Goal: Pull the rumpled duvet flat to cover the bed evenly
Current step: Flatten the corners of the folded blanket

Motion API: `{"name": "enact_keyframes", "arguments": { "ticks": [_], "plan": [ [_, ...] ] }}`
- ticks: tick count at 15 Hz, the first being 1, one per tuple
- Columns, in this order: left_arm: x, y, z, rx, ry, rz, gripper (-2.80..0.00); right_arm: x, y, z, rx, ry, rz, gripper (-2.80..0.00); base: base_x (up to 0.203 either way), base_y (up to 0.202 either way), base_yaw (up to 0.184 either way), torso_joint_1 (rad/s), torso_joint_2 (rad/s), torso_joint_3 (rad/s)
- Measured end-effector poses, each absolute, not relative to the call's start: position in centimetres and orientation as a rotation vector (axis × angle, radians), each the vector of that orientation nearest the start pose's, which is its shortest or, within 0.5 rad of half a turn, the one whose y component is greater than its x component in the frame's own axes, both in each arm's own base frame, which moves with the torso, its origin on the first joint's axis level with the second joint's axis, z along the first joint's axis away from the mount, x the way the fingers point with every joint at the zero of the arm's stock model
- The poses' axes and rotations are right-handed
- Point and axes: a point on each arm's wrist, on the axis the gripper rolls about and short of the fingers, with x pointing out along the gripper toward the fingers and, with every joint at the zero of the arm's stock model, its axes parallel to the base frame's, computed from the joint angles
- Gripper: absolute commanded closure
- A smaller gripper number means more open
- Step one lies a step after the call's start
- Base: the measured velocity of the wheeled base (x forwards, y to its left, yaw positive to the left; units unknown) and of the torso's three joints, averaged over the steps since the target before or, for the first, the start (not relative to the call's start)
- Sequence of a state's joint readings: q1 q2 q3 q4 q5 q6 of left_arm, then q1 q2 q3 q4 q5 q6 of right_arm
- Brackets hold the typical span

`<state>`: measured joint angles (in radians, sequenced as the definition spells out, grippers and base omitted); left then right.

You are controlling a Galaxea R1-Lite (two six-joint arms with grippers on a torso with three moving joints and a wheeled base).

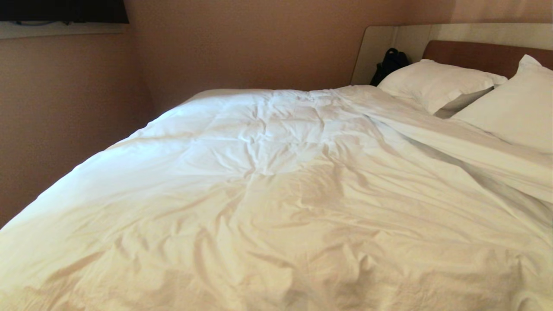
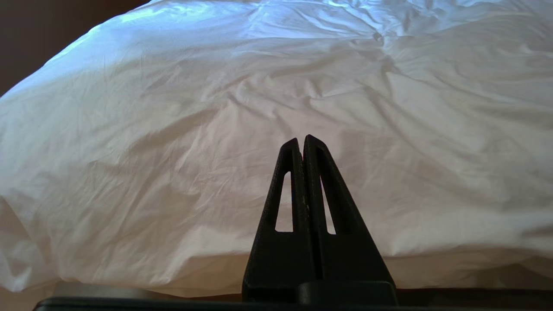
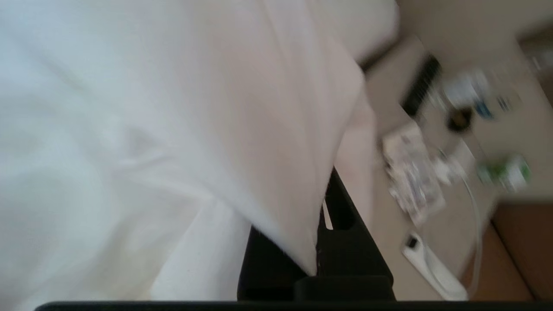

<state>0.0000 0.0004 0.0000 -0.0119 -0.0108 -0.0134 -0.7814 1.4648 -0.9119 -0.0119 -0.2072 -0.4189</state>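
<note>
The duvet (image 1: 276, 185) lies spread over most of the bed (image 1: 484, 54), creased across its middle, with a long diagonal fold running toward the two pillows (image 1: 436, 82) near the headboard; on that side it looks bunched rather than drawn flat, so the job seems only partly done. The right claw (image 3: 322, 242) is out of the head view and shows only in its own wrist picture, where its dark fingers are pressed together on a fold of the duvet's edge, the white cloth draped over them and hiding their tips. That grip makes sense as a hold for dragging the cover outward along the bed's side. Behind it a bedside bench (image 3: 432, 233) carries blurred small things, a white handset (image 3: 425, 259) among them, so this arm appears to reach out at the bed's right flank with the wrist turned sideways. The left claw (image 2: 302, 140) hangs parked just short of the duvet's near edge, its fingers closed on nothing, pointing level at the overhanging cloth.
</note>
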Motion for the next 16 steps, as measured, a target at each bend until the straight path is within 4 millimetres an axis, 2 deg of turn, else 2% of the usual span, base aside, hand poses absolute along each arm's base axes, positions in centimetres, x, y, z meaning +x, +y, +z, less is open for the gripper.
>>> {"name": "enact_keyframes", "arguments": {
  "ticks": [3,6,11,16],
  "plan": [
    [-2.3,0.0,7.7,-0.013,-0.011,-0.011,0.00,16.4,-14.3,22.5,-0.212,0.749,-0.698,0.00,0.000,0.000,0.000,0.000,0.00,0.000],
    [-2.3,0.0,7.7,-0.013,-0.011,-0.010,0.00,15.7,-12.7,21.6,-0.190,0.832,-0.603,0.00,0.000,0.000,0.000,0.000,0.00,0.000],
    [-2.3,0.0,7.7,-0.014,-0.011,-0.011,0.00,15.0,-11.8,18.8,-0.170,1.015,-0.506,0.00,0.000,0.000,0.000,0.000,0.00,0.000],
    [-2.3,0.0,7.7,-0.013,-0.011,-0.011,0.00,14.6,-11.3,17.7,-0.168,1.066,-0.454,0.00,0.000,0.000,0.000,0.000,0.00,0.000]
  ]
}}
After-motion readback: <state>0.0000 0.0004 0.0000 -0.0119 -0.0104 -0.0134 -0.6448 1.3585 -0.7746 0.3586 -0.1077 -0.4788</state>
